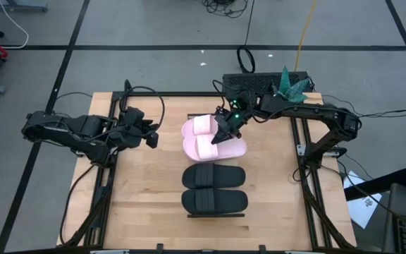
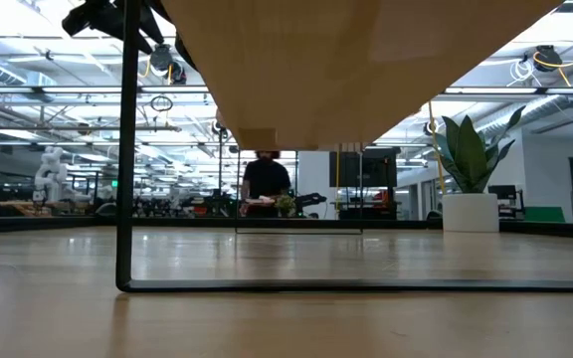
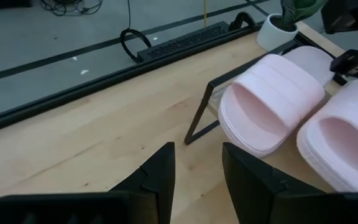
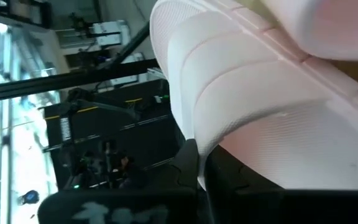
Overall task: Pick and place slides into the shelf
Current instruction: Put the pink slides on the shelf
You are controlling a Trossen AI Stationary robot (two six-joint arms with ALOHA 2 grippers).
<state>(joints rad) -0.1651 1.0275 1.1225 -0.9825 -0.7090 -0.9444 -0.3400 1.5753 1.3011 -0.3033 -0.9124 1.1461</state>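
Two light pink slides (image 1: 201, 125) (image 1: 218, 149) lie side by side at the far end of the shelf (image 3: 196, 121). Two black slides (image 1: 213, 176) (image 1: 215, 201) lie on its near end. My right gripper (image 1: 224, 131) is down on the pink pair, where the two meet, and is shut on a pink slide (image 4: 260, 93). My left gripper (image 3: 197, 152) is open and hovers over bare table left of the pink slides, pointing at them. The low view shows the shelf's pale underside (image 2: 366, 70) and a dark leg (image 2: 124, 149). My right gripper holds a pink slide by the edge of its ribbed strap. Both dark fingers show, one on each side of that edge. It comes from the table's right, slanting down. Whether the slide is lifted off the shelf does not show.
Dark frame rails run along the table's left edge (image 1: 111, 176) and right edge (image 1: 305, 169). A potted plant (image 1: 292, 83) and a black strip (image 1: 259, 83) stand at the far edge. Bare wood lies left of the shelf (image 1: 146, 190). A person (image 2: 267, 184) stands far off in the room.
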